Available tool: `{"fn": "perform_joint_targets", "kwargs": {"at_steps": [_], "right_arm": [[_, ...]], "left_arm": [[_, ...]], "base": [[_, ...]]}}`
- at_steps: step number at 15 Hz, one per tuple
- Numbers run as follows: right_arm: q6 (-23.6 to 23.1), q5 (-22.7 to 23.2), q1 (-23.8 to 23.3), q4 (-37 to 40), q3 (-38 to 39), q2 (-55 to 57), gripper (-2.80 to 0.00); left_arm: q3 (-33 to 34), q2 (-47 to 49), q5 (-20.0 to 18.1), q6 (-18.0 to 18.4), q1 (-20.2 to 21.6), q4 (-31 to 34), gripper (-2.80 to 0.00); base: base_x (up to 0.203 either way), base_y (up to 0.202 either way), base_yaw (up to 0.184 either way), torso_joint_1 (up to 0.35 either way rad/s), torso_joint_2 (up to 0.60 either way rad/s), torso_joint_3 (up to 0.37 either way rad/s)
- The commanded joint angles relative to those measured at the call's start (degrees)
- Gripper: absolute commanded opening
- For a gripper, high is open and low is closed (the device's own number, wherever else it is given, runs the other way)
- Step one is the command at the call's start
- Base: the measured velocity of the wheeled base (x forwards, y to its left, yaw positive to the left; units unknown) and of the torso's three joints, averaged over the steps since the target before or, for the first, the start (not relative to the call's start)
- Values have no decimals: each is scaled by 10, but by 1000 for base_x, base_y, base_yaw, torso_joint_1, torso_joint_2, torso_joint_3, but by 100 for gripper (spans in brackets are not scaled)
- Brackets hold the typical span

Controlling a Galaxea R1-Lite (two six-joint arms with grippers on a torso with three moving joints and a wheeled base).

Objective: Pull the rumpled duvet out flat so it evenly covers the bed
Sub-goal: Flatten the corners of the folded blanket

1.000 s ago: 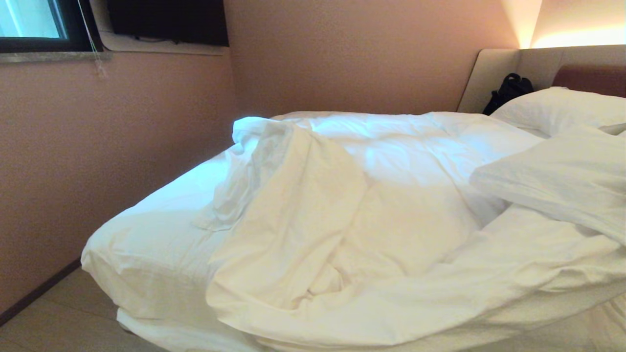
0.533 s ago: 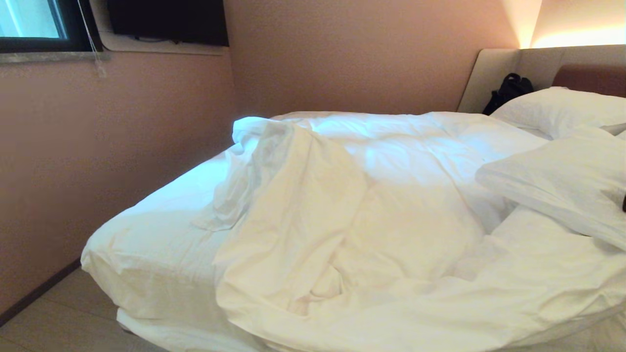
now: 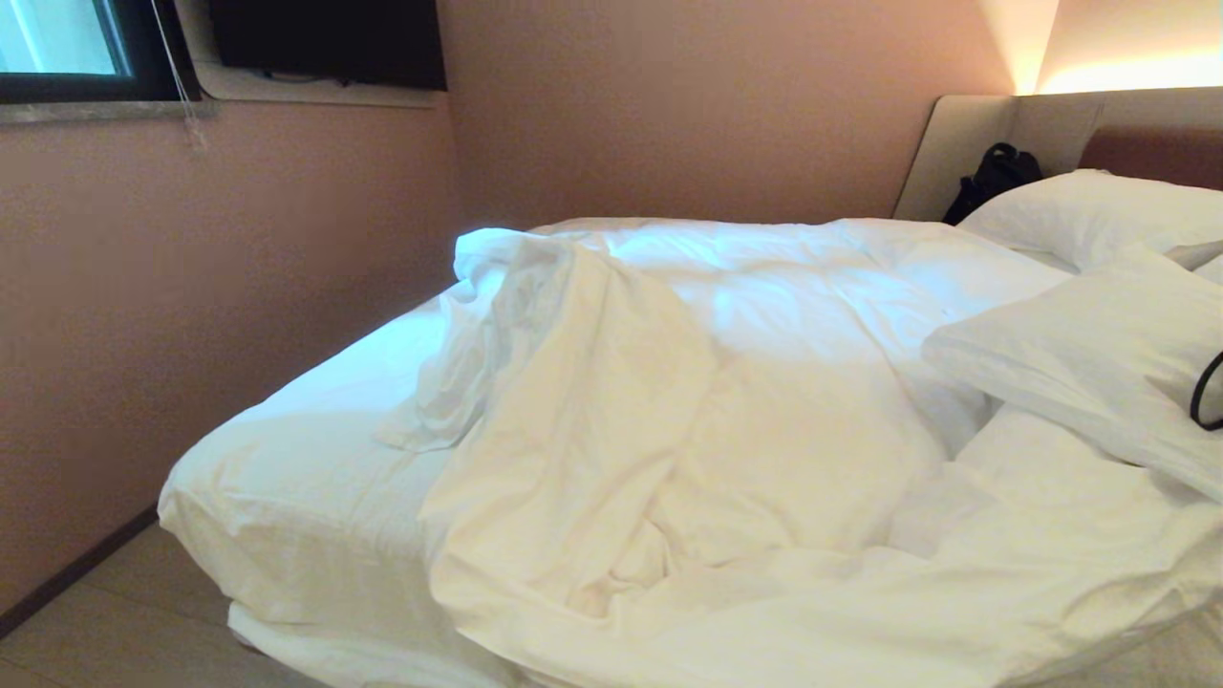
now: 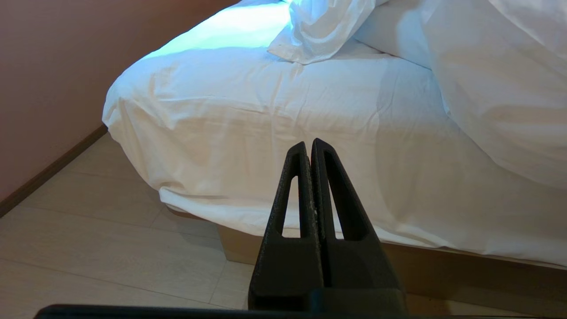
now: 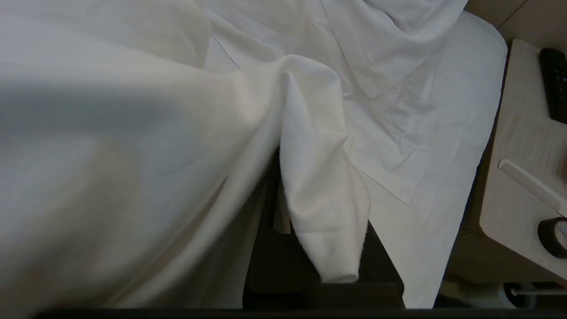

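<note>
1. No text, label, brand, number or sign can be read in any view.
2. The white bedding carries no legible marking.
3. The dark objects on the bedside surface show no readable characters.
</note>
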Motion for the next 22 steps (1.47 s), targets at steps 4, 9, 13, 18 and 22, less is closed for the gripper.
{"fn": "perform_joint_targets", "kwargs": {"at_steps": [4, 9, 13, 18, 22], "right_arm": [[-1, -6, 8, 0, 0, 6, 0], [-2, -5, 9, 4, 1, -8, 0], [7, 7, 10, 2, 2, -35, 0], [29, 199, 18, 29, 36, -75, 0], [58, 425, 17, 111, 40, -121, 0]], "left_arm": [[0, 0, 0, 0, 0, 0, -280], [0, 0, 0, 0, 0, 0, -280], [0, 0, 0, 0, 0, 0, -280], [0, 0, 0, 0, 0, 0, -280], [0, 0, 0, 0, 0, 0, -280]], "base": [[0, 0, 0, 0, 0, 0], [0, 0, 0, 0, 0, 0], [0, 0, 0, 0, 0, 0], [0, 0, 0, 0, 0, 0], [0, 0, 0, 0, 0, 0]]}}
